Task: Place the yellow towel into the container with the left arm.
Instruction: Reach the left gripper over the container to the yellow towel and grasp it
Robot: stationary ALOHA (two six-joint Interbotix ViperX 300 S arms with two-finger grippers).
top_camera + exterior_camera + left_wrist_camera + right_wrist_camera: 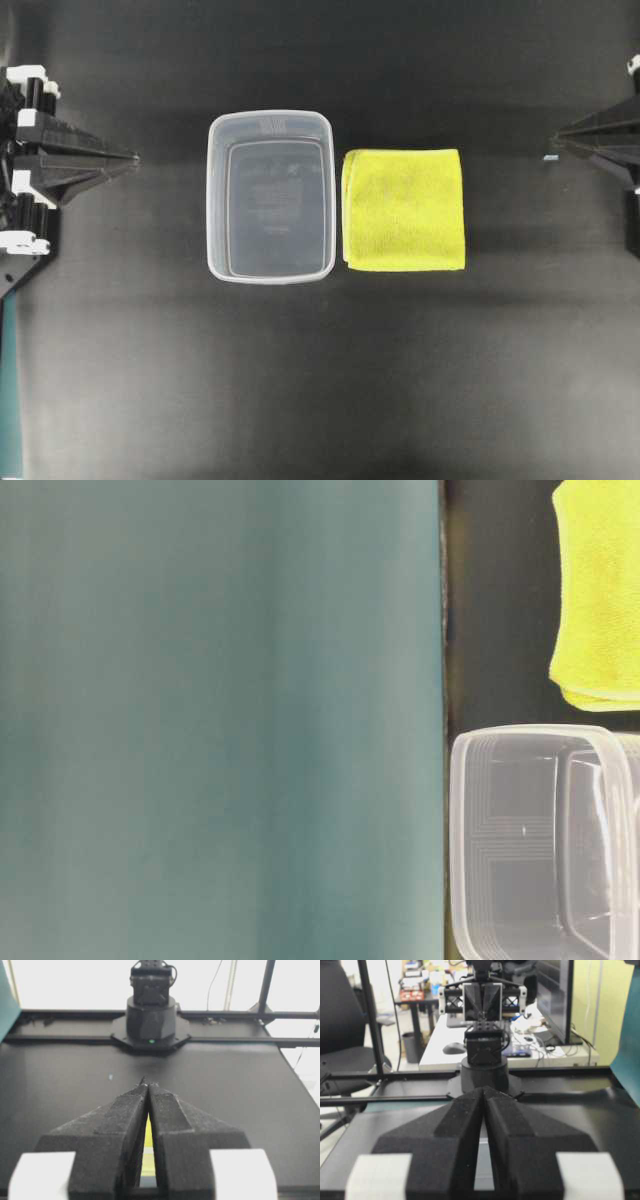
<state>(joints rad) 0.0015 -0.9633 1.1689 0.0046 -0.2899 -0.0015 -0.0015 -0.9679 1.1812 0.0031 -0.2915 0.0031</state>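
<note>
Clear plastic rectangular container point(270, 196) mid-worktop point(320, 380), folded yellow microfibre towel point(404, 209) just beside its right, end effectors at opposite edges

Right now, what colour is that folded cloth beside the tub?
Bright yellow-green; the yellow towel shows best in the overhead view.

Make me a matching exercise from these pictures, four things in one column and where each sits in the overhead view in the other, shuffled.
Things:
1. yellow towel
2. container
3. left tool
4. right tool

Places:
A. far left edge
B. centre, left of the cloth
C. far right edge
D. right of the tub, flat on the table

Pairs: 1-D, 2-B, 3-A, 4-C
</note>
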